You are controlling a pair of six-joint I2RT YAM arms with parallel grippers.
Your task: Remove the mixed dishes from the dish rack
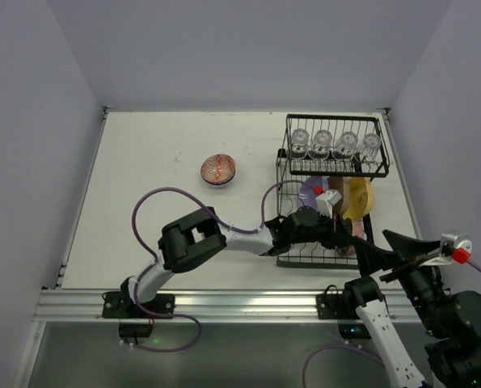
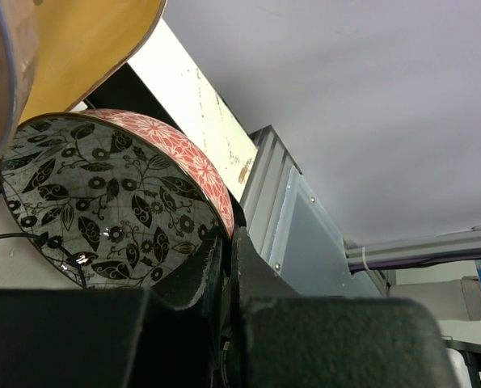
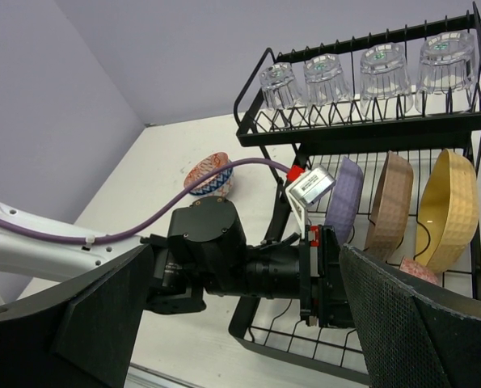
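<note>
With left end effector [image 2: 228, 242] clamped on a floral bowl [image 2: 103, 202] in the rack [image 3: 369, 129], shows one orange bowl [image 1: 218, 170] on tabletop [image 1: 143, 162], leaves plates [image 3: 343, 198] and glasses [image 1: 322, 143] racked.

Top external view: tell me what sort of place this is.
Likely a robot lab cell, not a real kitchen: a white table boxed in by plain walls, two arms bolted to an aluminium rail, and a black dish rack holding glasses and plates.

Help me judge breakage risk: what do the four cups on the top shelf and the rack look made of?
Cups: clear glass or hard plastic, glossy; the shelf wires show through them. Rack: likely metal wire with a black coating, judging by its thin bent rods.
</note>
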